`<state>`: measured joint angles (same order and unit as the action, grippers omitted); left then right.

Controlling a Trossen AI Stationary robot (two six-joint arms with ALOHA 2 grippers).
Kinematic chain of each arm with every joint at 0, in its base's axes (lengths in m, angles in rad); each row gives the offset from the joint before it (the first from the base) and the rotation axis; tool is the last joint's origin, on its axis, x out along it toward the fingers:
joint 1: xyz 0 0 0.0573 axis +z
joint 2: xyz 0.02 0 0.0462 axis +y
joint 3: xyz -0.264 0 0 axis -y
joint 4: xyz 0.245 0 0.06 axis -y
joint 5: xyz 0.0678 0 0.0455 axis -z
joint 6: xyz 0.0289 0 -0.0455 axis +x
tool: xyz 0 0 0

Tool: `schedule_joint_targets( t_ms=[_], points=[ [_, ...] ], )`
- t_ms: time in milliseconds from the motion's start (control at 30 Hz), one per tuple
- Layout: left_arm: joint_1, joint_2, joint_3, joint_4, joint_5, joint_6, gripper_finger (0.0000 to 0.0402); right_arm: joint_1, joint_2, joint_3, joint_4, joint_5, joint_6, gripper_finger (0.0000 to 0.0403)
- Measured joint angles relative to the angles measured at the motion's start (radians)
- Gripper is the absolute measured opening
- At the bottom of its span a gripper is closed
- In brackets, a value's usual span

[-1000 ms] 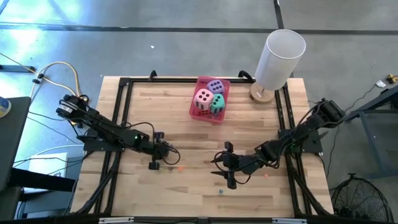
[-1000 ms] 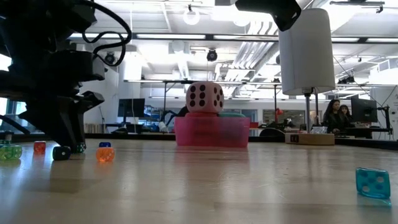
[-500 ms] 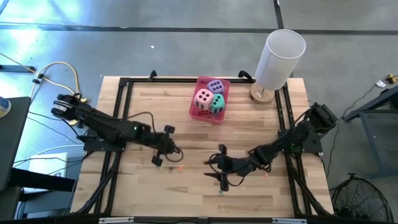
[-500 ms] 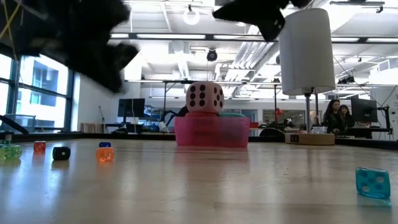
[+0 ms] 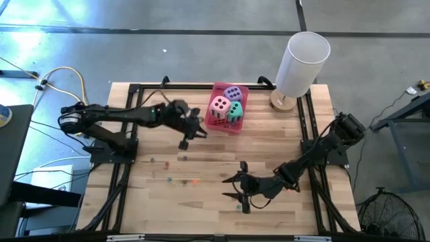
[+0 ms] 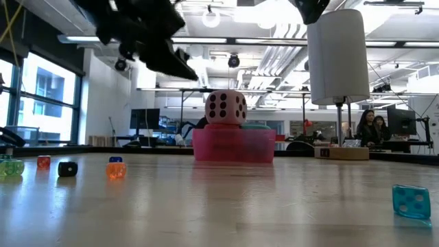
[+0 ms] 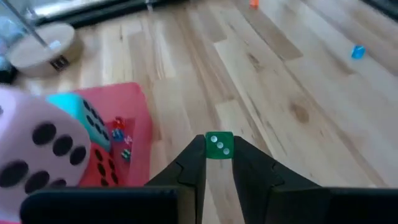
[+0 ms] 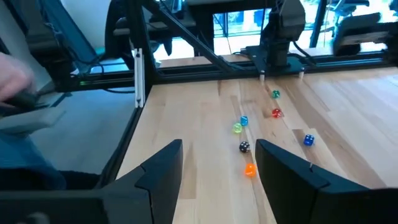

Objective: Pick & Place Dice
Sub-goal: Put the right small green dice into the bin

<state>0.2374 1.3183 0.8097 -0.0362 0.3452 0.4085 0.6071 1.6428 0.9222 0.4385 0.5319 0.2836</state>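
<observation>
The step in hand looks like carrying: the left gripper (image 7: 219,163) hangs just beside the pink tray (image 5: 216,123), fingers nearly closed on a small green die (image 7: 219,145) pinched at their tips. Next it likely must move over the tray and release. The right gripper (image 5: 236,189) waits high over the table (image 5: 269,138), half open, holding nothing.
</observation>
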Motion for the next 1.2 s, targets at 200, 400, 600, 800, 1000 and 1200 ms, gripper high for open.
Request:
schedule_joint_targets(
  t_ms=[200,400,600,800,1000,1200],
  points=[
    [0.135,0.107,0.0,0.139,0.061,-0.071,0.0061,0.004,0.0,0.0,-0.002,0.002,0.033,0.0194],
    [0.176,0.211,0.0,0.224,0.095,-0.09,0.0063,0.009,0.0,0.0,-0.008,0.002,0.062,0.0194],
    [0.179,0.25,0.0,0.259,0.057,-0.093,0.0064,0.021,0.0,0.0,-0.01,0.031,0.063,0.0194],
    [0.177,0.25,0.0,0.284,-0.051,-0.096,0.0064,0.021,0.0,0.0,-0.01,0.035,0.064,0.0194],
    [0.177,0.25,0.0,0.286,-0.053,-0.11,0.0079,0.021,0.0,0.0,-0.01,0.046,0.064,0.0194],
    [0.177,0.25,0.0,0.284,-0.054,-0.154,0.0138,0.021,0.0,0.0,-0.01,0.047,0.063,0.0194]
  ],
)
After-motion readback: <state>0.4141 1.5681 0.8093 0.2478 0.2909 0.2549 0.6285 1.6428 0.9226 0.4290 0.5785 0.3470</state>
